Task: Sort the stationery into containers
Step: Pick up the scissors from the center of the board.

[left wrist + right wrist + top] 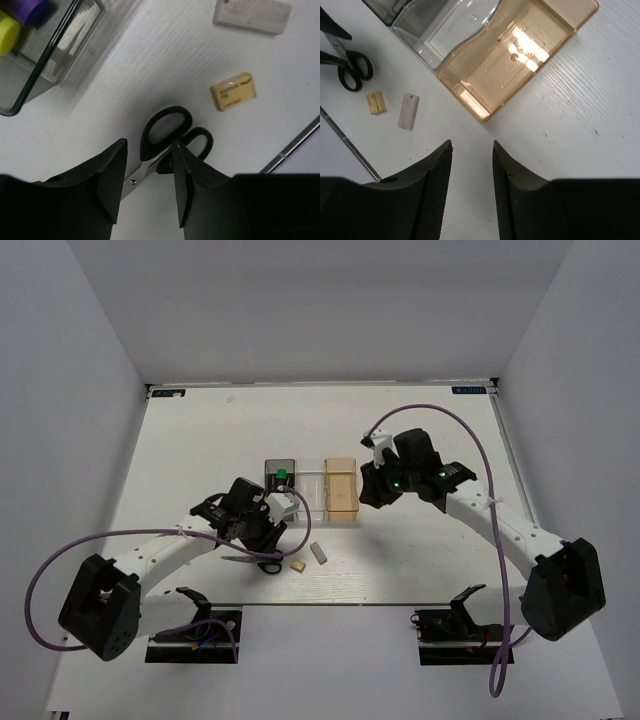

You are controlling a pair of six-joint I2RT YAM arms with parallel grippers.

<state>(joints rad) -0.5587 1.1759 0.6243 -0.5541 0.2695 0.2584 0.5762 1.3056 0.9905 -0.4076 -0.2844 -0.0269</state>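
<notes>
The black-handled scissors (167,131) lie flat on the table near the front edge (262,562). My left gripper (149,145) hangs open right over them, its jaws either side of the pivot and blade, the right fingertip at the handle. A tan block (233,91) and a grey eraser (252,15) lie just to the right. The dark grey bin (270,468) holds a green marker (283,476), plus yellow (7,32) and purple (27,7) caps. The clear bin (445,30) and the amber bin (520,55) look empty. My right gripper (472,145) is open over bare table beside the amber bin.
The three bins stand in a row mid-table (312,490). The table's front edge (295,142) runs close past the scissors and blocks. White walls enclose the table on the left, back and right.
</notes>
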